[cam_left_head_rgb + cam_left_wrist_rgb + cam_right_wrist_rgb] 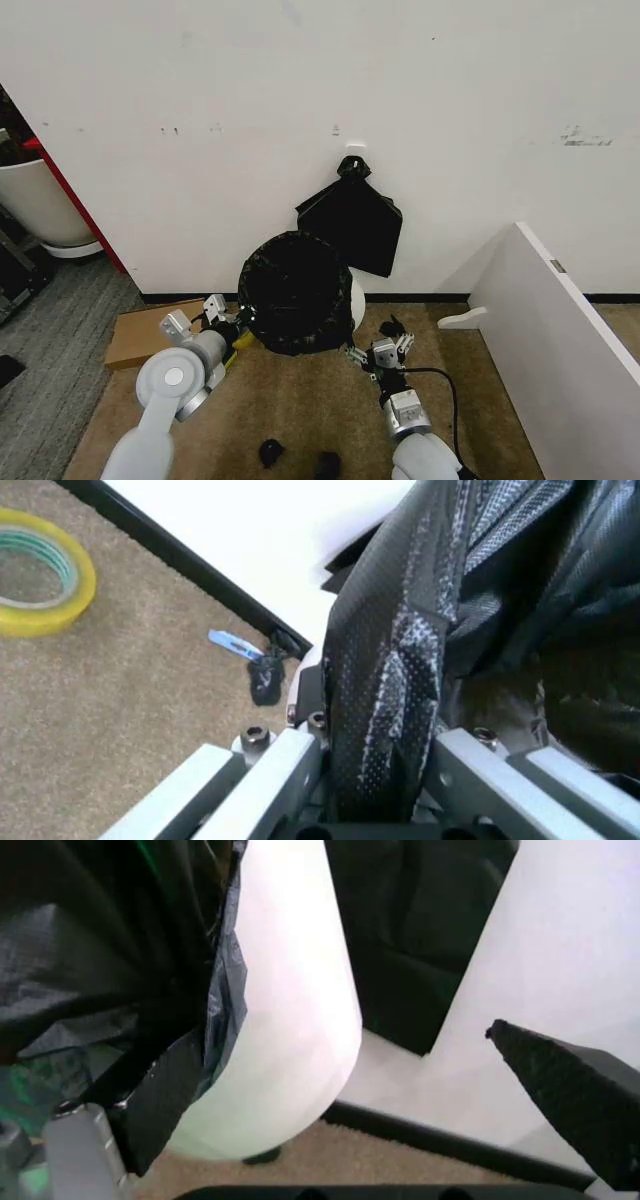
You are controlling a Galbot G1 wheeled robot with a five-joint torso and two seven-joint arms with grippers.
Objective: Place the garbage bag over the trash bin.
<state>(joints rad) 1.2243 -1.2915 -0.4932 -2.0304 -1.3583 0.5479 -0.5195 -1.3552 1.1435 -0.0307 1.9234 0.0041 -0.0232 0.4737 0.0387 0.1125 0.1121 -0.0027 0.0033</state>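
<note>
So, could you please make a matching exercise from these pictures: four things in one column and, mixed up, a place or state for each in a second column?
Things:
1. glossy black plastic garbage bag
2. round cream-white plastic trash bin
3. yellow tape roll
4. flat brown cardboard sheet

Places or states:
A. lying on the carpet, a ring with an open middle
B. flat on the floor against the wall
C. one side bare, uncovered
D. held between the left gripper fingers

Pairs: 1-D, 2-C, 3-A, 4-B

The glossy, crinkled black garbage bag drapes over most of the cream-white trash bin, which stands on the carpet against the wall, its right side bare.
</note>
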